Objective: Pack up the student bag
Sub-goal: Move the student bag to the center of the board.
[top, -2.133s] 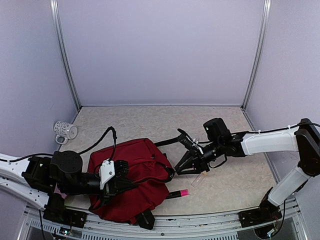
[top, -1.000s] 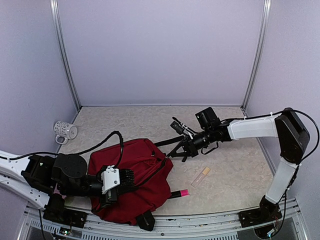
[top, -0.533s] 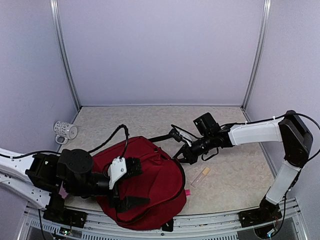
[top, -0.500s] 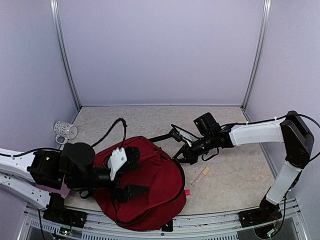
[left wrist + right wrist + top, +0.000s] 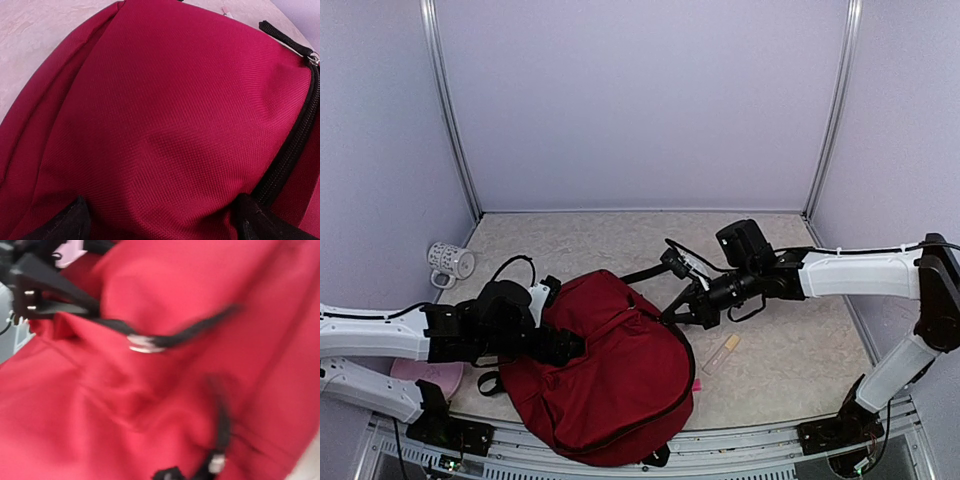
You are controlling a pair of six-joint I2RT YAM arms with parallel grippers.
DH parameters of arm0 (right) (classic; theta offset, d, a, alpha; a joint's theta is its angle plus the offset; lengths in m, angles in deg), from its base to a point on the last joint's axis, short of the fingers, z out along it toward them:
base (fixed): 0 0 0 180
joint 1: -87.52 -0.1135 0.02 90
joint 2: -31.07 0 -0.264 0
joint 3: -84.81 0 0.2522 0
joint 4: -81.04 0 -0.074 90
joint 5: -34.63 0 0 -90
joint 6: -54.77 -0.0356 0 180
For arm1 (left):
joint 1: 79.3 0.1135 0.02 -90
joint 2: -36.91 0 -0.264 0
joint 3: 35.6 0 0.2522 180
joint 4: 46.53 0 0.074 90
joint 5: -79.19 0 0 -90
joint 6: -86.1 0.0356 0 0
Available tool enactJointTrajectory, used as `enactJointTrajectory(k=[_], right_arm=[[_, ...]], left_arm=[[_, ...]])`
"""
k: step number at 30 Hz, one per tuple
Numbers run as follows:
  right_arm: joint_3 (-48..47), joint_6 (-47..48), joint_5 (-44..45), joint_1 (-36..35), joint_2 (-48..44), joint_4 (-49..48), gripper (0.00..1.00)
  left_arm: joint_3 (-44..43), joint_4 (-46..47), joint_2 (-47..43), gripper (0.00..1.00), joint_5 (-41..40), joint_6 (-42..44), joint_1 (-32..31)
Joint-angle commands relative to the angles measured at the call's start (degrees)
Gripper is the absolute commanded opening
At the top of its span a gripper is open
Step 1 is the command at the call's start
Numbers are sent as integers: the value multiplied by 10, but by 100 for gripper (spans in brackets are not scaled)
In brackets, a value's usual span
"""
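Two grippers, one bag, one table (image 5: 790,300); entries run near to far.

1. Bag (image 5: 620,390): dark red fabric, bulged, lying at the near edge of the table, left of middle. A black zip runs along its right side. Largest item present.
2. Pink sliver (image 5: 697,384): shows just at the bag's near right edge. What it is cannot be told.
3. Pink disc (image 5: 425,375): flat on the near left of the table, partly under the left arm, apart from the bag.
4. Left gripper (image 5: 563,347): set against the bag's left flank, jaws spread wide, released. In the wrist view its black fingers (image 5: 65,225) sit at the two lower corners and red fabric fills the gap between them. Nothing is gripped.
5. Stick (image 5: 723,353): pale tan, flat on the table just right of the bag, apart from both grippers.
6. Right gripper (image 5: 682,314): at the bag's far right edge, jaws clenched. Its wrist view is blurred and shows red fabric crossed by a black strap with a metal ring. Whether anything is pinched cannot be told.
7. Strap (image 5: 642,273): black, leading off the bag's far side, near the right gripper.
8. Mug (image 5: 450,262): white, patterned, far left by the wall, well apart from the bag.
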Motion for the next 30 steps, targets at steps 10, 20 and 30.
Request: enactJointTrajectory(k=[10,20,30], right_arm=[[-17,-2,8,-91,-63,-8,0],[-39,-32,43,-86,5,-32,0],[-32,-73,35,-57,34,-68,0]], left_arm=[[-205,117,240,95,-48,174,207],[-270,174,153,99,44,289,206],[-141,75,-13,80,34,274,-77]])
